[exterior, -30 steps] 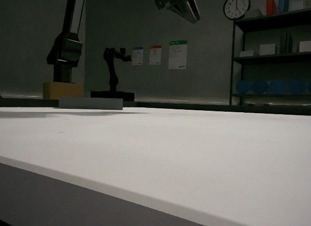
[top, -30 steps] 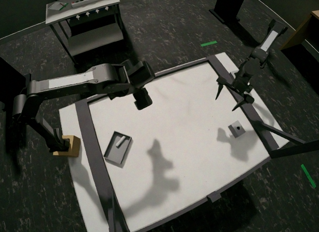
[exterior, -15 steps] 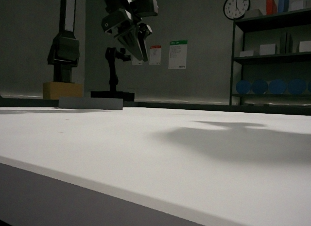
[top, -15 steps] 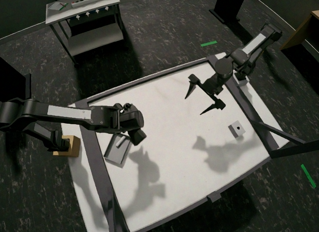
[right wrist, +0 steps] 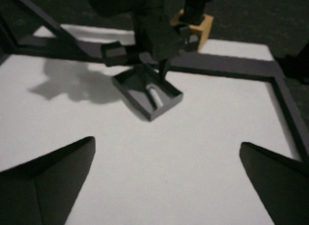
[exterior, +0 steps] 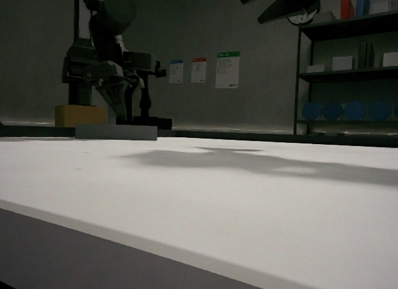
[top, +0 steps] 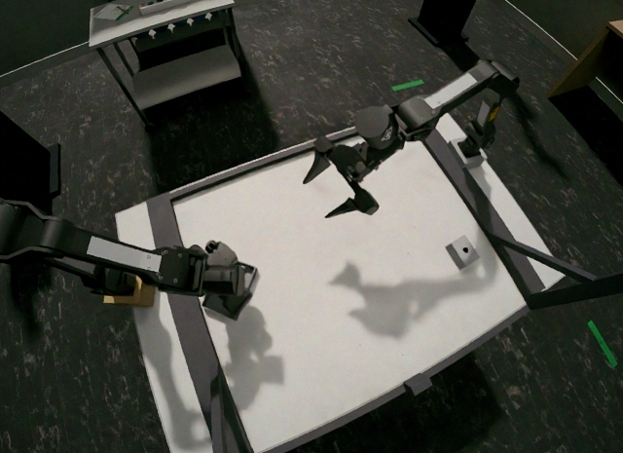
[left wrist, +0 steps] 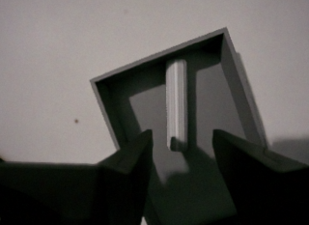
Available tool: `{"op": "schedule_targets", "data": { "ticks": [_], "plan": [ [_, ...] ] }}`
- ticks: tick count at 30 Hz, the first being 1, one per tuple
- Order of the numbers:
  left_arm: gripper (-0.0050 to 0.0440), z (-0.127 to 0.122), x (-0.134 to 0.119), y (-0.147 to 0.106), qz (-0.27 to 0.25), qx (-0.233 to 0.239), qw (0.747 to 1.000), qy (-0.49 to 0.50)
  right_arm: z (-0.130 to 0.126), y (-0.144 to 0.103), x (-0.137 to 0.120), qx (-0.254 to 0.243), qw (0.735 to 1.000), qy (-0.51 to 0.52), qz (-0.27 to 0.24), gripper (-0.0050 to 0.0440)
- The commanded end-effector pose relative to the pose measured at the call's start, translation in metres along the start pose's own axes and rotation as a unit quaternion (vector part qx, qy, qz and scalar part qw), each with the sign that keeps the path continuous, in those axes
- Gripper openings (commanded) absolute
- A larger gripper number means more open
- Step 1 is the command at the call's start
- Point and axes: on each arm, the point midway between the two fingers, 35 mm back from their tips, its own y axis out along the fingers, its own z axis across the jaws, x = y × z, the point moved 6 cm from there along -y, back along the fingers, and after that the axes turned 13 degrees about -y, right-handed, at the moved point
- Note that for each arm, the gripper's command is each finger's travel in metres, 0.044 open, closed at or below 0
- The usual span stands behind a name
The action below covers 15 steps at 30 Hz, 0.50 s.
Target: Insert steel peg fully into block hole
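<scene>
The steel peg (left wrist: 177,104) lies flat in a shallow grey tray (left wrist: 212,104) near the table's left edge (top: 226,302). My left gripper (left wrist: 182,136) hangs over the tray, its fingers partly open on either side of the peg's near end, with a gap on both sides. The tray and peg (right wrist: 155,96) also show in the right wrist view under the left arm. The grey block (top: 462,250) with its dark hole stands at the table's right side. My right gripper (top: 319,197) is wide open and empty, high above the table's back middle.
A dark frame (top: 165,246) borders the table. The left arm's tan base block (top: 132,294) stands beside the tray. A cart (top: 165,40) and shelves (exterior: 347,71) stand off the table.
</scene>
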Motion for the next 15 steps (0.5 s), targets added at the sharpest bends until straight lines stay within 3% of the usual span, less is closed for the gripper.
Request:
{"op": "schedule_targets", "data": {
  "ticks": [1,15],
  "plan": [
    [0.0180,0.001,-0.004,-0.002,0.000,-0.012,1.000,-0.010,-0.003,-0.003,0.021,-0.004,1.000,-0.001,-0.021,0.0440],
    [0.0180,0.005,-0.008,0.020,0.004,-0.002,1.000,-0.007,-0.004,-0.008,0.026,-0.006,1.000,-0.001,-0.028,0.0440]
  ]
}}
